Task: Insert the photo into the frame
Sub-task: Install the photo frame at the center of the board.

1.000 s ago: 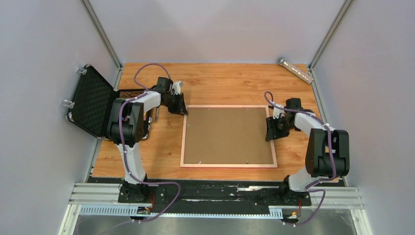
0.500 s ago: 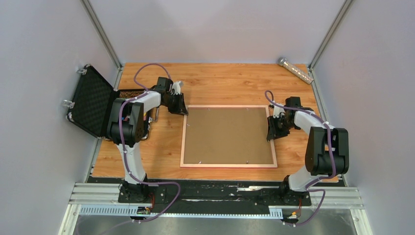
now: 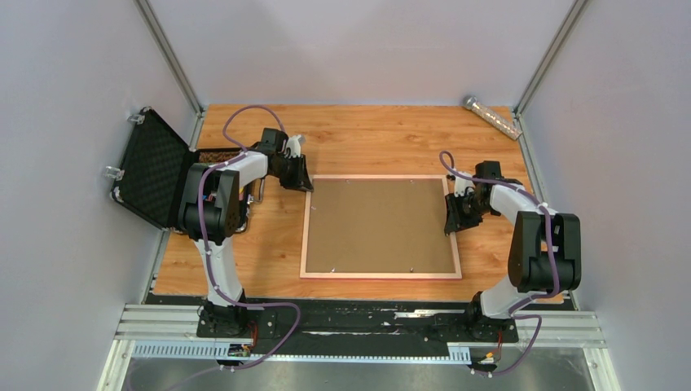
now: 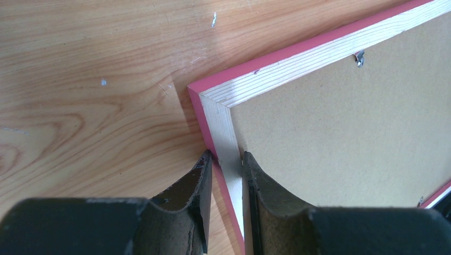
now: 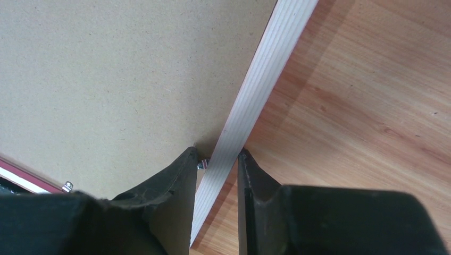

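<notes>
Pink thin-railed picture frame (image 3: 380,276) lies face down mid-counter (image 3: 367,138), plain brown backing board (image 3: 379,224) seated inside, photo unseen, probably beneath; left hand (image 4: 226,159) pinches its far-left rail, right hand (image 5: 218,156) its right rail; likely only turning over remains.

bare tabletop (image 3: 367,138) beyond frame (image 3: 380,275); open case (image 3: 155,171) at left edge

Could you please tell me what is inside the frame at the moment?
A brown backing board fills the frame, with small metal clips at its edges. Whether the photo lies under the board cannot be seen, because the board covers everything beneath it.
</notes>
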Controlling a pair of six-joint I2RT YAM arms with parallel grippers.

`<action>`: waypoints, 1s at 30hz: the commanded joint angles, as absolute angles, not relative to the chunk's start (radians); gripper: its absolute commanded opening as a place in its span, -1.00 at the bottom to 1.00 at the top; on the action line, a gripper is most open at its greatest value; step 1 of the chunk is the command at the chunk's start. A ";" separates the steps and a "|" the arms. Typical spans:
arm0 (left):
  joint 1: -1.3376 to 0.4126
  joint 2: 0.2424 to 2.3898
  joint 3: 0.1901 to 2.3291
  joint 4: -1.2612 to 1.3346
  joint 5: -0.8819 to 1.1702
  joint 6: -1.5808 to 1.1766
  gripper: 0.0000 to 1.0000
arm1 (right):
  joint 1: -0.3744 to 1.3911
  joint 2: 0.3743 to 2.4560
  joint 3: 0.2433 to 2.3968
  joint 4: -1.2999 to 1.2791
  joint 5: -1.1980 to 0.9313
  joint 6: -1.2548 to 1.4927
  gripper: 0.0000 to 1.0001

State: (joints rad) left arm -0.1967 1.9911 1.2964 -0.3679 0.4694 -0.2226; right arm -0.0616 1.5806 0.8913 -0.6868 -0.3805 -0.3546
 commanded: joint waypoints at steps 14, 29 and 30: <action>-0.202 2.019 1.272 -0.385 0.415 -0.184 -1.00 | -0.040 1.600 0.907 -0.706 -0.434 -0.599 -0.53; -0.202 2.021 1.277 -0.387 0.414 -0.183 -1.00 | -0.057 1.611 0.950 -0.735 -0.488 -0.604 -0.35; -0.202 2.021 1.277 -0.388 0.415 -0.183 -1.00 | -0.061 1.612 0.958 -0.735 -0.505 -0.584 -0.32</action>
